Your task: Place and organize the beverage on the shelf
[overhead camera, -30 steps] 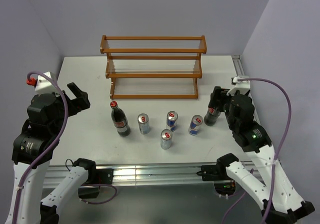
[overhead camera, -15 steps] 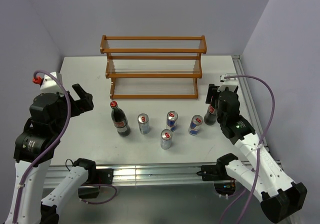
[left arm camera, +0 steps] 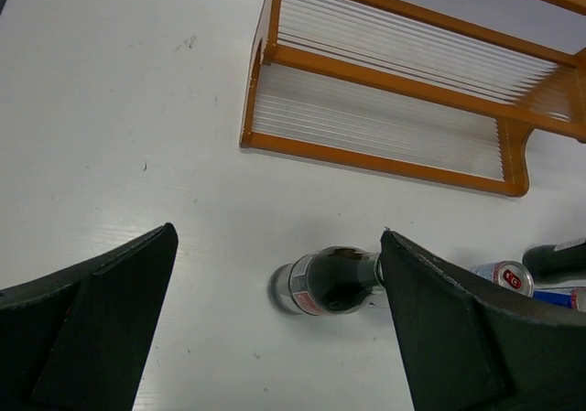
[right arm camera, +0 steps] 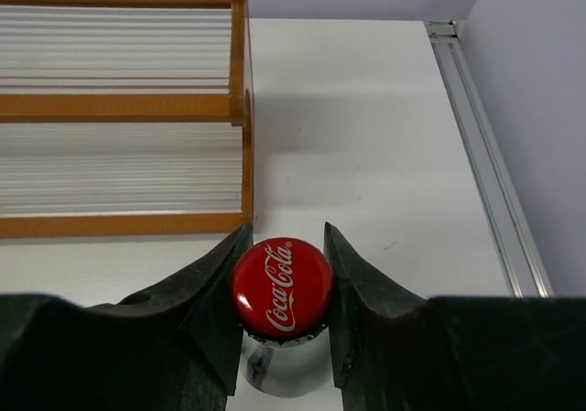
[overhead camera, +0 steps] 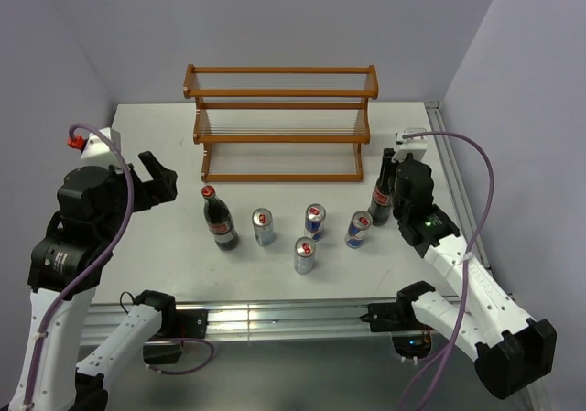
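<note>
The beverage (overhead camera: 314,221) stands on a white table (overhead camera: 146,132) between lilac walls (overhead camera: 275,17). My right gripper (right arm camera: 284,260), apart a second ago, now clamps the right cola bottle (overhead camera: 381,202) at its cap; my left gripper (left arm camera: 276,237) gapes.

The white table (overhead camera: 146,146) carries the reddish-brown three-tier shelf (overhead camera: 280,139) near its far edge. Between shelf and near edge stand a left cola bottle (overhead camera: 219,221), four slim cans (overhead camera: 263,228) and, nearest the right edge, a right cola bottle (overhead camera: 381,202).
</note>
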Controlling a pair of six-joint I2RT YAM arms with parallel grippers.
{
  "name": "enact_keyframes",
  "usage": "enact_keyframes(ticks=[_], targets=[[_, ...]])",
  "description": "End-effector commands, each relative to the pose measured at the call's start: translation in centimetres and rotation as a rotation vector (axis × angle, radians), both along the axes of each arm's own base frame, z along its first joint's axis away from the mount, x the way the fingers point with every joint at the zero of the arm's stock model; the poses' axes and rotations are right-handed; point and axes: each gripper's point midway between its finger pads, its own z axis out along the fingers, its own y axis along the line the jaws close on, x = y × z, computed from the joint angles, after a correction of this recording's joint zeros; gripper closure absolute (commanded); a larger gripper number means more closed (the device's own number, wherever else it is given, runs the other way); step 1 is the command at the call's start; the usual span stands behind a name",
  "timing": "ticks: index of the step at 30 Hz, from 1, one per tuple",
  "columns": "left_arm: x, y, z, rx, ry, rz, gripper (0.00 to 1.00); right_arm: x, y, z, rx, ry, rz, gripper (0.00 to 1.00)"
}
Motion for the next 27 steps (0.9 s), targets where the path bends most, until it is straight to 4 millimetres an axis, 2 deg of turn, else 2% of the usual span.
enact_keyframes(ticks=[1, 5, 9, 10, 11, 13, 14, 16, 17, 19, 20, 22, 25, 27], targets=[[1.5, -1.6, 2.4, -0.025, -0.069, -0.07, 0.01, 1.2, 1.5, 4.7, 0.007, -0.103, 0.076, 1.0], [2.2, -2.8, 5.0, -0.061, -0.128, -0.12, 0.01, 1.8, 2.2, 7.8, 0.02, -0.141, 0.105, 1.0], [3.4, -3.9, 6.7, -0.073, -0.164, -0.167, 0.0, 1.9, 3.0, 10.5, 0.042, -0.185, 0.145, 1.0], [4.1, -4.1, 6.6, -0.069, -0.154, -0.171, 0.01, 1.8, 3.1, 10.9, 0.045, -0.187, 0.151, 1.0], [4.3, -4.6, 7.2, -0.072, -0.165, -0.194, 0.01, 1.8, 3.2, 12.2, 0.053, -0.207, 0.155, 1.0], [5.2, -5.4, 7.6, -0.076, -0.177, -0.232, 0.01, 1.7, 3.3, 13.0, 0.054, -0.211, 0.167, 1.0], [5.5, -5.7, 7.8, -0.075, -0.185, -0.247, 0.01, 1.6, 3.5, 14.4, 0.063, -0.234, 0.175, 1.0], [6.4, -6.3, 8.5, -0.085, -0.215, -0.267, 0.0, 1.5, 3.7, 15.2, 0.068, -0.24, 0.19, 1.0], [6.6, -6.5, 8.8, -0.099, -0.222, -0.265, 0.01, 1.4, 3.9, 16.4, 0.077, -0.259, 0.2, 1.0], [7.5, -7.0, 9.3, -0.116, -0.24, -0.274, 0.0, 1.2, 4.2, 17.3, 0.085, -0.263, 0.218, 1.0], [7.7, -7.3, 9.8, -0.119, -0.252, -0.28, 0.01, 1.0, 4.5, 18.6, 0.091, -0.282, 0.235, 1.0], [8.8, -8.1, 9.9, -0.117, -0.254, -0.293, 0.0, 0.9, 4.7, 19.3, 0.097, -0.282, 0.247, 1.0], [9.7, -10.1, 10.1, -0.109, -0.259, -0.339, 0.01, 0.2, 5.1, 22.0, 0.118, -0.312, 0.277, 1.0], [10.2, -12.1, 10.2, -0.109, -0.276, -0.394, 0.01, -0.1, 5.3, 22.5, 0.12, -0.306, 0.291, 1.0]])
